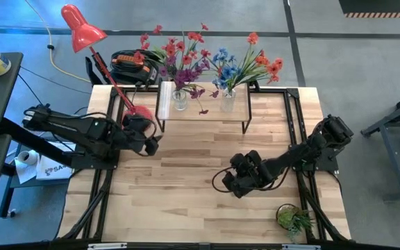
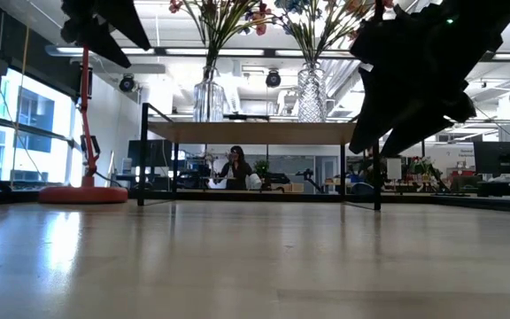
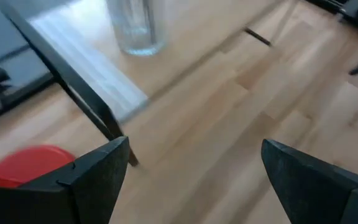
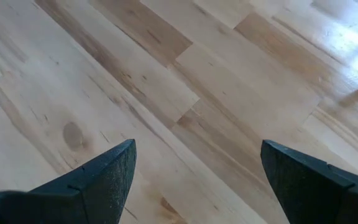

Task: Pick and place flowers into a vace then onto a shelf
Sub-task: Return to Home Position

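Left gripper (image 3: 194, 148) hangs spread wide and empty by the shelf (image 1: 203, 110) corner; the right gripper (image 4: 197, 146), spread and empty too, sees only pale wood planks. From above, the flowers (image 1: 186, 52) fan out red, blue and purple. The low view shows their stems standing straight up in two bumpy glass vases (image 2: 209, 93) on the thin-legged shelf.

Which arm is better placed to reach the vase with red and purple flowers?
Left. The left end effector, open, is near the end of the shelf where that vase stands, and its wrist view shows it close. The right end effector is farther away, facing bare tabletop.
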Controlling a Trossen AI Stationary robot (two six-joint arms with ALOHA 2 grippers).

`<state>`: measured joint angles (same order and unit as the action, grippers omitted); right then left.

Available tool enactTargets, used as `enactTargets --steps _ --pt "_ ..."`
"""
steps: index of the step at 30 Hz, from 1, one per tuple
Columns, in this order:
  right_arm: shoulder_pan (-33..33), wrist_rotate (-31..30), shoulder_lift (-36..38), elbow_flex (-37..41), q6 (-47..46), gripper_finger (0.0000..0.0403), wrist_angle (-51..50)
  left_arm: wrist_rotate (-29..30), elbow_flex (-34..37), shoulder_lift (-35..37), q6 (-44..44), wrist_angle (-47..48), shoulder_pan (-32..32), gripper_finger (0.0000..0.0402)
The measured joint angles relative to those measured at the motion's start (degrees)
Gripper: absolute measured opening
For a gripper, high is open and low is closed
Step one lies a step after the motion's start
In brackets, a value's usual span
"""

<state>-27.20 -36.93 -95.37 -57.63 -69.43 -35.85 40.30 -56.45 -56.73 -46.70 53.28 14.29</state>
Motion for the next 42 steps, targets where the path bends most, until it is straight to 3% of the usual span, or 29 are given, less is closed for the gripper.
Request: enactTargets --steps 4,10,14,17,19,22,24,27,29,32,35,39,42 --pt "-0.2 0.3 0.0 0.0 0.5 0.0334 0.3 -0.6 2.1 -0.1 -3.2 -3.5 5.3 0.0397" --pt "-0.7 4.5 0.0 0.0 8.0 0.0334 6.3 -5.2 11.0 -0.2 -3.6 -23.2 14.4 0.0397" --pt "0.1 8.5 0.0 -2.0 13.4 0.0334 7.2 -9.0 12.8 -0.2 -9.2 -23.5 16.9 0.0397" --pt "1.3 10.8 0.0 -4.1 10.0 0.0334 7.3 -10.2 12.8 -0.2 -15.9 -24.6 18.2 0.0397" --pt "1.7 10.2 0.0 -6.1 9.4 0.0334 8.0 -10.3 12.8 -0.2 -11.7 -27.7 19.3 0.0397" --pt "1.7 9.4 0.2 -9.7 16.7 0.0334 11.2 -13.0 12.8 0.5 -3.2 -36.1 19.5 0.0397" --pt "1.8 14.8 0.8 -11.9 24.2 0.0334 14.4 -16.9 12.8 0.7 6.0 -44.2 19.5 0.0397" --pt "3.5 29.1 1.6 -12.9 35.9 0.0334 19.7 -24.3 12.8 0.7 19.6 -53.8 19.5 0.0397" --pt "5.5 37.6 1.8 -11.2 39.6 0.0334 21.7 -28.6 12.9 0.7 26.3 -57.9 19.5 0.0397" --pt "9.7 48.0 2.1 -5.3 39.2 0.0334 27.5 -31.7 16.0 0.7 28.9 -63.3 18.2 0.0397" --pt "12.4 55.4 3.6 3.2 37.4 0.0334 44.5 -34.6 21.9 0.8 28.9 -71.4 15.4 0.0397" --pt "13.6 58.3 8.0 14.8 33.4 0.0334 66.8 -41.1 29.8 4.7 29.9 -84.3 9.6 0.0397" --pt "13.8 56.0 13.3 22.1 32.1 0.0334 74.8 -43.8 33.4 10.1 30.0 -83.1 4.5 0.0397"
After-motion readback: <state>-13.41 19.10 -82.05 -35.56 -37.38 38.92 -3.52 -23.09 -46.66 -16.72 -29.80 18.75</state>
